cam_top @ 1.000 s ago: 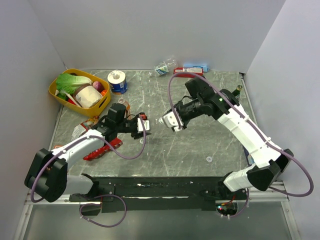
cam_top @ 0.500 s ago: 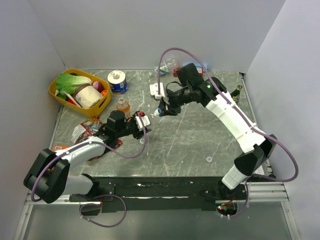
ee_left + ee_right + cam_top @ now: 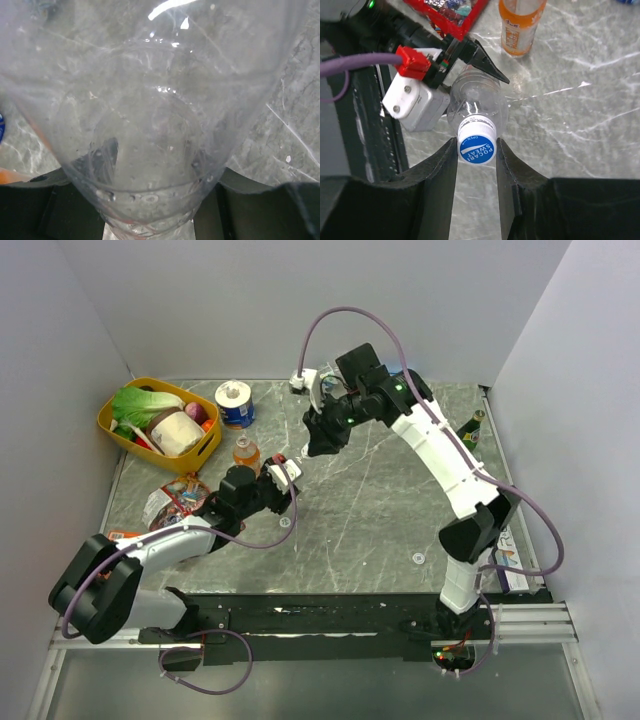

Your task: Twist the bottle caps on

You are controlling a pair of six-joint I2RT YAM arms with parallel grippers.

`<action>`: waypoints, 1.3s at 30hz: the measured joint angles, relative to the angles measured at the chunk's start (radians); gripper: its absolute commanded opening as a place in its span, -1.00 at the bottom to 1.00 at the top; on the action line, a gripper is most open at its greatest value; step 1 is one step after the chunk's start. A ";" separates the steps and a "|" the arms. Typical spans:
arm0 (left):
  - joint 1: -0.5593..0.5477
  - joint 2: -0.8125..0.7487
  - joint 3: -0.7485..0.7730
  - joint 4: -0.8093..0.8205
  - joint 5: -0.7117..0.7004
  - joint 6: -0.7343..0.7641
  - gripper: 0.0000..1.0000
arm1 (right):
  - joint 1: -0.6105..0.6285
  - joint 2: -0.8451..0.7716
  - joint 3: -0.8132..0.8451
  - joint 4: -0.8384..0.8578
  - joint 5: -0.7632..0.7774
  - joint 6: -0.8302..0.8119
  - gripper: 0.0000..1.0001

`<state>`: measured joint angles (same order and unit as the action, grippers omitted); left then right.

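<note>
The left end effector [image 3: 285, 473] is closed part-way on the lower body of a clear bottle [image 3: 477, 102], which fills its wrist view. The right end effector [image 3: 476, 150] reaches in from the opposite side, its two fingers [image 3: 442, 165] pinched against the sides of the blue cap [image 3: 476, 144] sitting on that bottle's neck. An orange drink bottle [image 3: 520, 25] stands upright on the grey marbled bench [image 3: 580, 100], just beyond the left end effector and apart from both arms.

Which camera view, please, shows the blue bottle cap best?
Right wrist: blue cap between its fingers, lettering legible. Top external hides it beneath the right arm; left wrist shows only the clear bottle.
</note>
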<state>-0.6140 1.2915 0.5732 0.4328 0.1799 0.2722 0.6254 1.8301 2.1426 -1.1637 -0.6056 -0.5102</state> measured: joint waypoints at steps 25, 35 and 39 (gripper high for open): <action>-0.013 0.035 0.000 0.113 0.037 -0.079 -0.98 | -0.026 -0.071 -0.045 -0.142 0.044 0.025 0.96; 0.050 0.045 0.103 -0.167 0.378 0.129 -0.98 | -0.124 -0.323 -0.238 -0.106 -0.061 -0.485 0.64; 0.062 0.096 0.222 -0.346 0.488 0.291 -0.98 | -0.089 -0.463 -0.357 -0.099 -0.119 -0.820 0.62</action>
<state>-0.5518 1.3876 0.7956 0.0864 0.6682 0.5632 0.5362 1.3670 1.7851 -1.2629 -0.7246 -1.3304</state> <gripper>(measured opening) 0.587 0.816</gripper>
